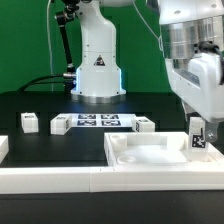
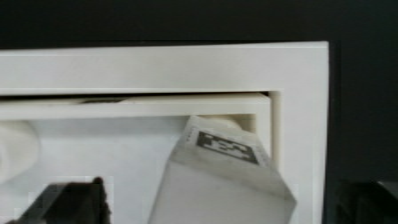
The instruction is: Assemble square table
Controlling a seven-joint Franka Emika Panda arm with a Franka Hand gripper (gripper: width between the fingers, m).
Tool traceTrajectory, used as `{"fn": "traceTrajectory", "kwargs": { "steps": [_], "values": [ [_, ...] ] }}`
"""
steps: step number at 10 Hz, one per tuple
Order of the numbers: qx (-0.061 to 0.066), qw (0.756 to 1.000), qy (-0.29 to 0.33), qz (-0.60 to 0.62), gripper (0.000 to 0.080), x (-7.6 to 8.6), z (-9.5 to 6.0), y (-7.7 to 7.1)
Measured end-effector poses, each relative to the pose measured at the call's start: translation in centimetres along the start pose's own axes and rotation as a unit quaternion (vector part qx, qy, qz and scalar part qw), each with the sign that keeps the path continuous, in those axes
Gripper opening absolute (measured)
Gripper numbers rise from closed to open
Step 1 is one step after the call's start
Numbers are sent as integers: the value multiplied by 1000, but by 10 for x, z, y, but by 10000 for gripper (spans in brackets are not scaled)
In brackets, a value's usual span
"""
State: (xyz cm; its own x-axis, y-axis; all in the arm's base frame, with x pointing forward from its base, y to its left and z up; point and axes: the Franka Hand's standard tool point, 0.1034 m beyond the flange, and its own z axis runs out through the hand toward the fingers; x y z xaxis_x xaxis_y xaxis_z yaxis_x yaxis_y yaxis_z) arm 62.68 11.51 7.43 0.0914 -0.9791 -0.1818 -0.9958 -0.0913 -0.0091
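Observation:
The white square tabletop (image 1: 125,152) lies rim up, just behind the front bar on the exterior view's right. One white leg (image 1: 197,137) with a black-and-white tag stands upright in its near right corner. My gripper (image 1: 198,126) hangs directly over that leg and is open. In the wrist view the tagged leg (image 2: 222,160) rises between my dark fingers (image 2: 71,202), with a gap on each side. The tabletop's raised rim (image 2: 160,65) runs behind it. Three loose legs (image 1: 29,122) (image 1: 59,124) (image 1: 146,124) lie on the black table further back.
The marker board (image 1: 100,121) lies flat in front of the robot base (image 1: 97,70). A long white border bar (image 1: 80,180) runs along the front edge. A white piece (image 1: 3,148) shows at the exterior view's left edge.

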Motion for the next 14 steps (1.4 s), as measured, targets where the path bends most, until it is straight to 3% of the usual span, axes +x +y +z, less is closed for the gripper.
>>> {"fn": "traceTrajectory", "kwargs": {
  "steps": [1, 2, 3, 5, 10, 14],
  "values": [
    [0, 999, 0, -43, 646, 0, 0, 0],
    [-11, 994, 4, -110, 649, 0, 1, 3],
    [-30, 984, 11, -178, 649, 0, 0, 5],
    [-38, 954, 23, -295, 649, 2, -2, 4],
    [-42, 884, 20, -465, 649, 4, -2, 3],
    [-47, 791, 19, -610, 649, 5, -1, 3]
  ]
}}
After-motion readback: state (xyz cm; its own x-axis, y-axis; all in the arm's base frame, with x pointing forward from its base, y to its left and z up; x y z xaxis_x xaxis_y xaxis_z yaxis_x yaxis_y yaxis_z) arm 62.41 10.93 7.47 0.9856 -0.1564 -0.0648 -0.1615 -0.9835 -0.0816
